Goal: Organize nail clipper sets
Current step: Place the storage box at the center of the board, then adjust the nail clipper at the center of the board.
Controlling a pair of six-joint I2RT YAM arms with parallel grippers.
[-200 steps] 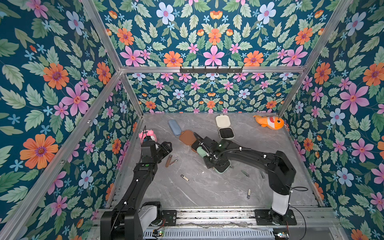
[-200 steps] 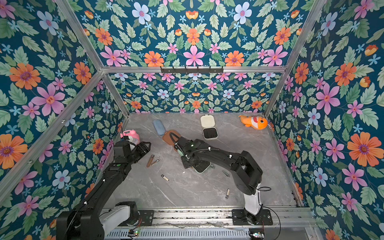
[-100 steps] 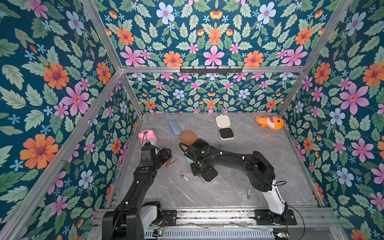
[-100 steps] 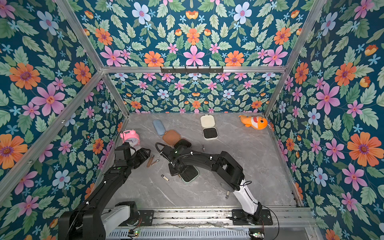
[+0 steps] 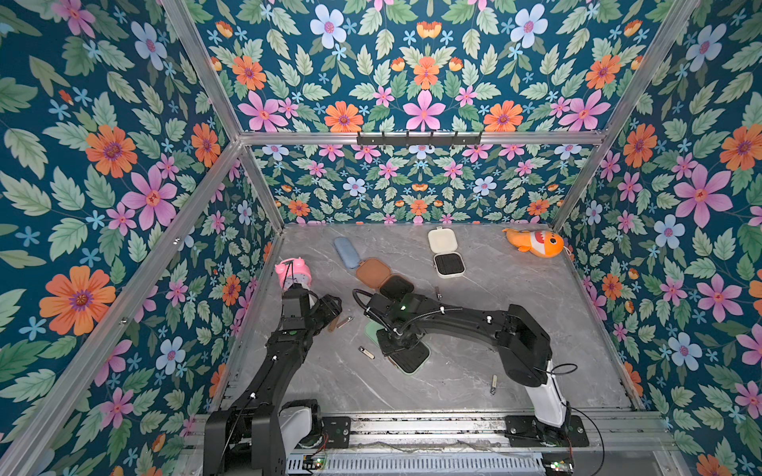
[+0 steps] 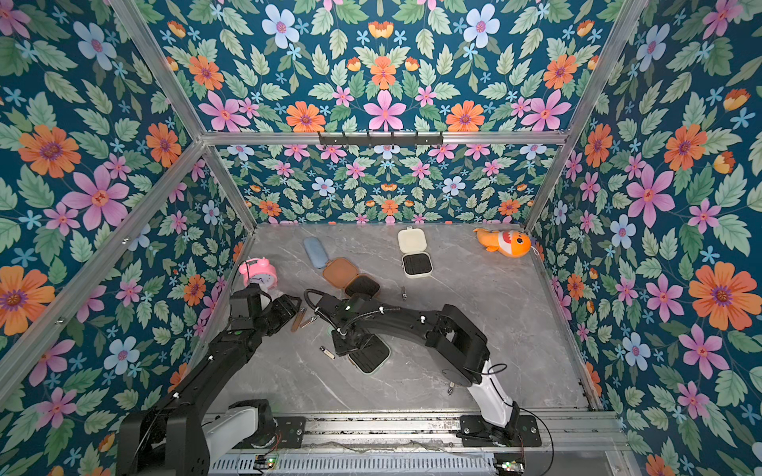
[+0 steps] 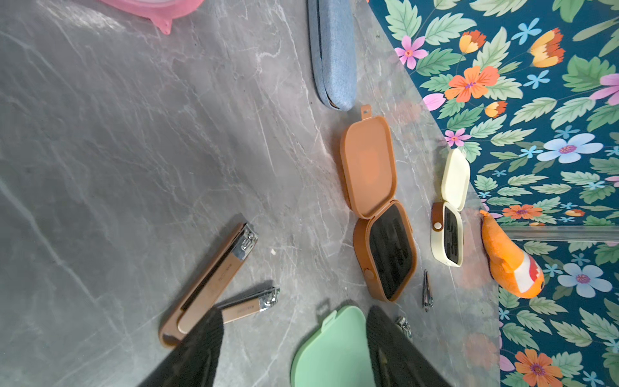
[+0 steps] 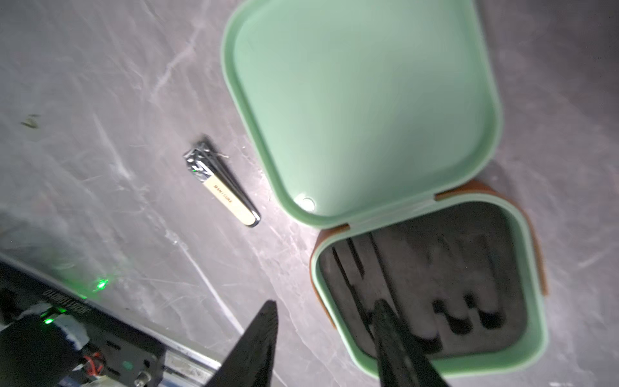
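The mint green case lies open near the middle in both top views, lid [image 5: 373, 329] flat and black-insert base [image 5: 406, 358] nearer the front. My right gripper [image 8: 325, 303] is open and straddles the base's rim [image 8: 335, 321], one finger over the table and one over the insert. A beige clipper [image 8: 222, 186] lies beside the lid [image 8: 361, 110]. My left gripper [image 7: 294, 315] is open and empty, low over the table by a large brown clipper [image 7: 209, 281] and a smaller one [image 7: 248, 305]. The brown case [image 5: 373, 272] and the cream case [image 5: 442, 240] lie open farther back.
A pink alarm clock [image 5: 293, 274] stands by the left wall, a blue pouch [image 5: 345, 252] behind the brown case, and an orange fish toy [image 5: 536, 243] at the back right corner. Loose clippers lie at the front right [image 5: 493, 384] and mid table [image 5: 438, 292].
My right gripper drew the mint green case left and toward the front, then opened its jaws off the rim. The left arm has barely moved.
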